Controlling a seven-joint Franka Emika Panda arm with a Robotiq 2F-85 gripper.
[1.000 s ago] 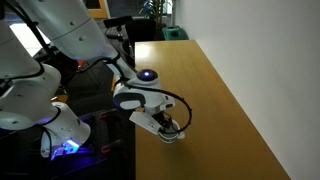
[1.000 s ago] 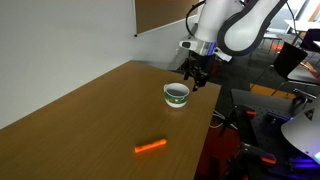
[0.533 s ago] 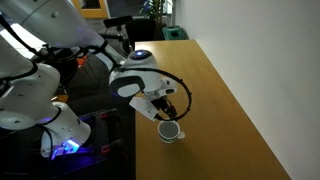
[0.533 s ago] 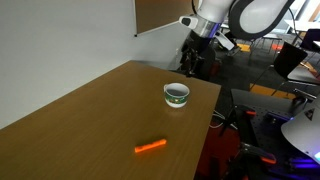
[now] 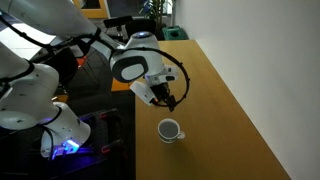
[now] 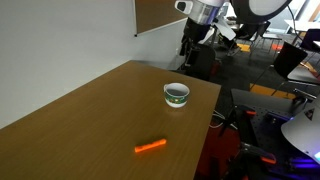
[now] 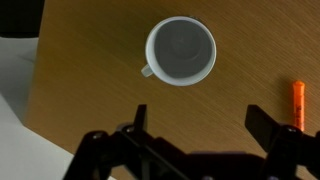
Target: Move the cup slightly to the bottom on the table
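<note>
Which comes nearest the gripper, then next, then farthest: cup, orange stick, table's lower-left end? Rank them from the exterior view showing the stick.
From the gripper, raised near the table's far end:
1. cup, at that far end.
2. orange stick, mid-table, nearer the camera.
3. table's lower-left end, farthest.

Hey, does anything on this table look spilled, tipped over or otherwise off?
Nothing stands out. The cup stands upright on the table, no spill around it; the orange stick lies flat, well apart from it.
</note>
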